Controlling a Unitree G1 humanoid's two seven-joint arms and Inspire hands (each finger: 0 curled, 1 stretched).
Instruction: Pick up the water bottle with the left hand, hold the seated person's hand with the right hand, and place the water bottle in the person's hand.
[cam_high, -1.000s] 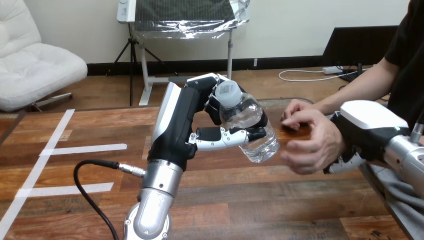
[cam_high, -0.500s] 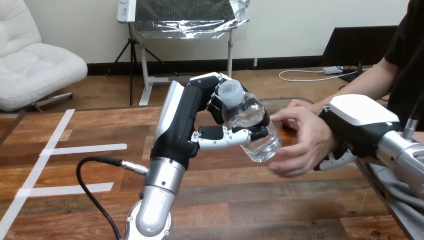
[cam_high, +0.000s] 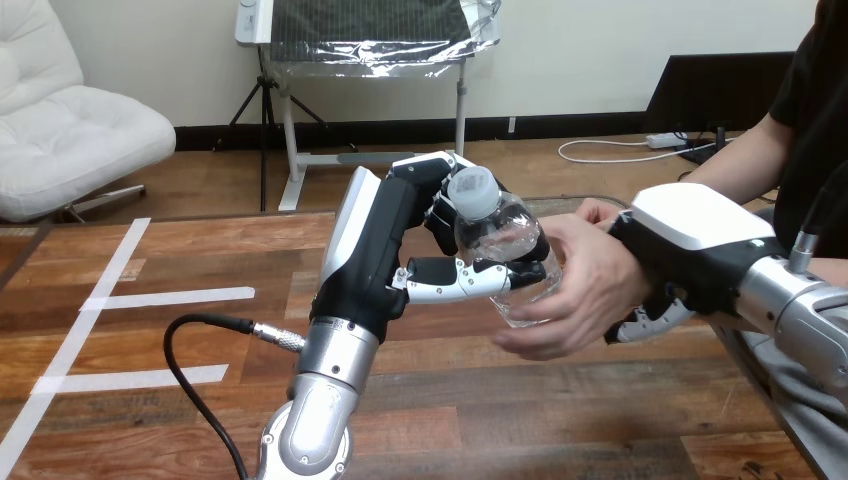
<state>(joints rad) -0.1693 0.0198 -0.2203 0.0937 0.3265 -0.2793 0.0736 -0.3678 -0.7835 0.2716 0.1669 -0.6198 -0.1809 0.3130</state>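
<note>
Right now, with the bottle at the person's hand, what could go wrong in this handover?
1. The water bottle is tilted in the left hand, and the person's hand cups only its lower end. If the left hand opens too early, the bottle may slip and drop to the table.
2. The right hand grips just behind the person's hand. A pull there could jerk it off the bottle.
</note>
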